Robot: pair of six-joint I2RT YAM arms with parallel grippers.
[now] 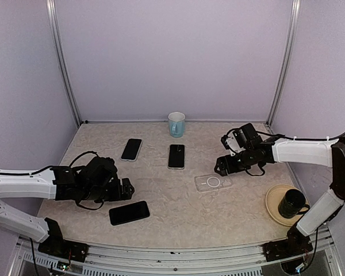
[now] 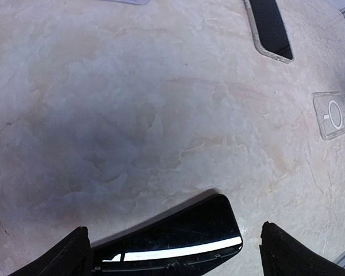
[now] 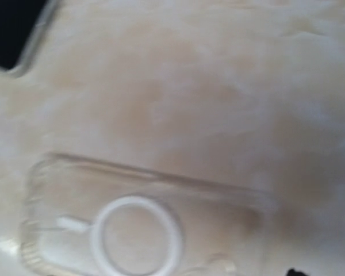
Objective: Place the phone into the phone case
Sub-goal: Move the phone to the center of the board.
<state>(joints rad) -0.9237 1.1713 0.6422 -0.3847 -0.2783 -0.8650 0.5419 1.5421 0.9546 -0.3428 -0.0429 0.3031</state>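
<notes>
Three phones [image 1: 131,149] [image 1: 176,156] [image 1: 129,213], one clear case [image 1: 213,183], two mugs [image 1: 176,124] [image 1: 291,203] are counted — left end effector [image 1: 127,189] is seen open — right end effector [image 1: 221,165] is open

The worktop [image 1: 178,224] was a pale beige, marbled surface; a light-blue mug [image 1: 176,123] stood upright at its far edge, near the middle; in front of the mug lay a dark-screened phone [image 1: 176,156], lengthwise and face up; a silver-edged phone [image 1: 131,149] lay to its left, slightly tilted and apart from it; a clear phone case [image 1: 213,183] with a white ring lay flat right of centre; a black phone [image 1: 129,213] lay slantwise near the front left; a tan plate [image 1: 273,201] sat by the right edge.
</notes>
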